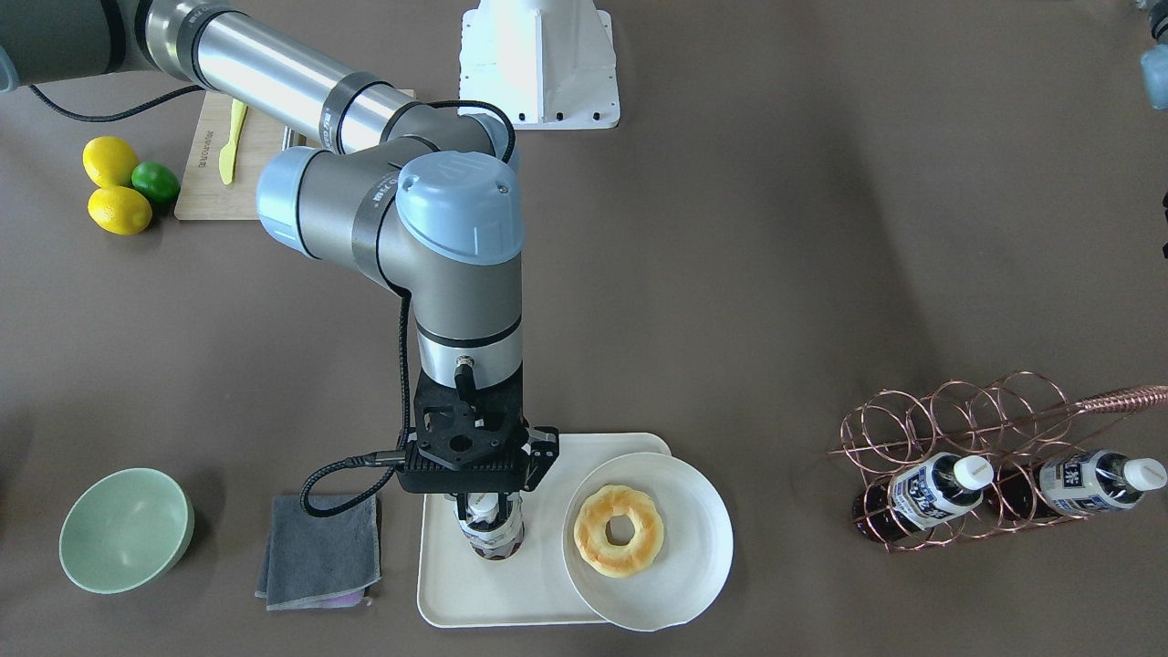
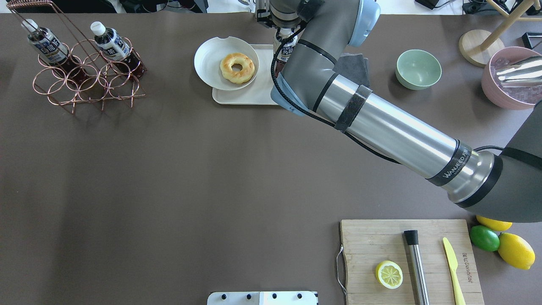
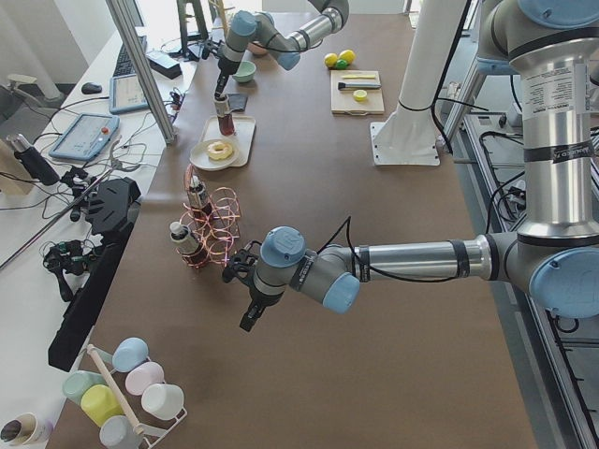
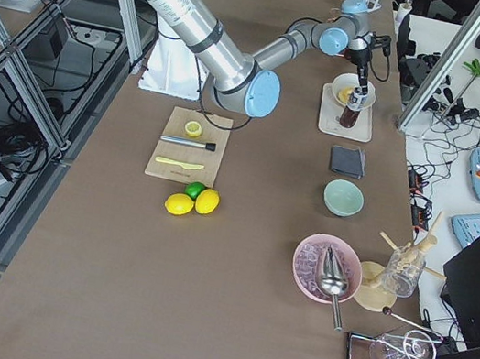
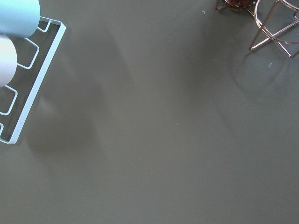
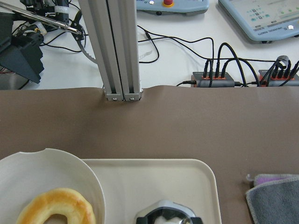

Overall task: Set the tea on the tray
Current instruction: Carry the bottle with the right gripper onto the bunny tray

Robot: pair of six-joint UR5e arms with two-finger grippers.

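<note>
The right gripper points down at a tilt over the tray, its two fingers closed on the neck of the tea, just under the white cap. The bottle is upright, and its base seems to be at or just above the tray floor, in the half of the tray nearest the grey cloth. The step in hand looks like the release. First confirm the base is fully seated. Then open the jaws only enough to clear the cap and rise straight up, because a tall narrow bottle tips easily if a finger drags it sideways. The drift to avoid is toward the round plate, which overlaps the tray's other end and overhangs its rim. The plate holds one ring-shaped pastry. Beyond the cloth along the bench's far edge, the green bowl is empty. Toward the opposite end, the copper wire rack holds two more matching bottles. The left gripper hangs over bare bench near that rack, and I cannot tell whether it is open or closed.
</note>
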